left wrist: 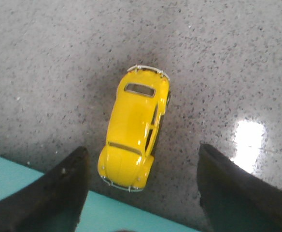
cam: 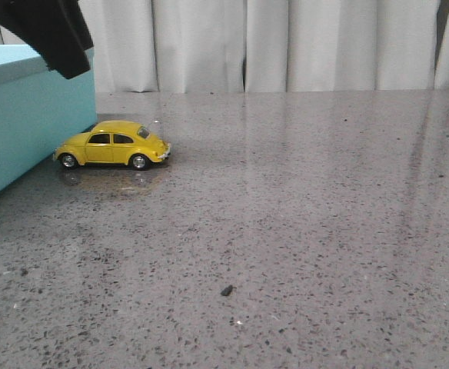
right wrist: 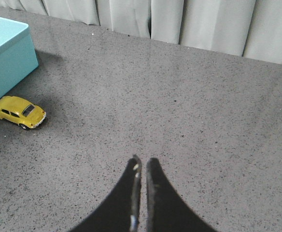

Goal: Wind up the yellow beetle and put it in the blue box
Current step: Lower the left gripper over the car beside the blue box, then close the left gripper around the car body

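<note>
**Beetle on the surface beside the box, left fingers spread above it**

Nearest the front camera lies bare speckled grey surface [cam: 301,254], with one small dark speck [cam: 227,290] on it and nothing else close by. Further back and to the left stands the yellow beetle [cam: 112,144], one car only, on all four wheels, side-on to the camera. Its front end sits just beside the lower corner of the blue box [cam: 24,123]; whether the two touch cannot be told. One box is in view, cut off by the left edge of the picture. Behind everything hangs a pale curtain [cam: 286,42].

Above the box's near corner a dark part of the left arm shows at the top of the front view. From the left wrist camera the left gripper [left wrist: 141,186] looks straight down on the car's roof, its fingers [left wrist: 59,188] spread wide and holding nothing, one over the box edge and one over open surface, with the car between them and still well below. The right gripper [right wrist: 141,181] hangs well apart from the car over open surface, fingers pressed together and empty.

By my reading the task is at its first step: the approach to grasp, with winding and storing not yet done. The next move calls for a straight descent so the fingers straddle the car's body, minding the box wall close to one finger, then a firm close across the sides
</note>
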Robot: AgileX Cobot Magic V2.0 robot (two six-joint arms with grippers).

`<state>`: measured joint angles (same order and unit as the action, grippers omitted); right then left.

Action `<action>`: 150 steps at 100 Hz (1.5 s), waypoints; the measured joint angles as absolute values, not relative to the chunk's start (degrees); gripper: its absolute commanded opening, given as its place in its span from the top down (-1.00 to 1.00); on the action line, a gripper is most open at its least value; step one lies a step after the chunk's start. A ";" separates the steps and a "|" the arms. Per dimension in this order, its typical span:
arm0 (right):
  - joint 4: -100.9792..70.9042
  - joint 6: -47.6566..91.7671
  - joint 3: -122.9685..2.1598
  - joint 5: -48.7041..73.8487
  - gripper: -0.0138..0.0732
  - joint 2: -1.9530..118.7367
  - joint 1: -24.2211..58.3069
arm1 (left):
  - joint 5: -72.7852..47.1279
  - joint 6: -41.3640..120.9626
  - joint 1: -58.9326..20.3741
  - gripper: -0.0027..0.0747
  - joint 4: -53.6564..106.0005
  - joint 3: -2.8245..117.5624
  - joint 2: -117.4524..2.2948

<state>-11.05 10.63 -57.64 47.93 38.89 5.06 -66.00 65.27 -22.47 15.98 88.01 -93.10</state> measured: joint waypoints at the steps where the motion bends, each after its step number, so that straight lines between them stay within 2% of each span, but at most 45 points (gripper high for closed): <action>1: -11.05 10.63 -57.65 47.94 0.80 38.89 5.06 | -66.11 65.28 -22.47 -0.21 16.23 88.27 -93.24; 53: -11.05 11.04 -57.51 46.41 0.80 38.89 7.62 | -68.70 77.11 -23.09 -0.21 18.12 92.04 -100.88; 133: -11.15 11.31 -57.51 45.72 0.80 38.89 7.75 | -67.38 77.91 -23.52 -0.21 17.67 92.42 -107.15; 142: -11.15 11.31 -57.51 45.74 0.80 38.89 7.75 | -67.15 77.91 -23.52 -0.19 17.67 92.42 -107.56; 150: -11.15 11.31 -57.51 45.74 0.80 38.89 7.75 | -67.15 77.91 -23.52 -0.09 17.67 92.42 -107.56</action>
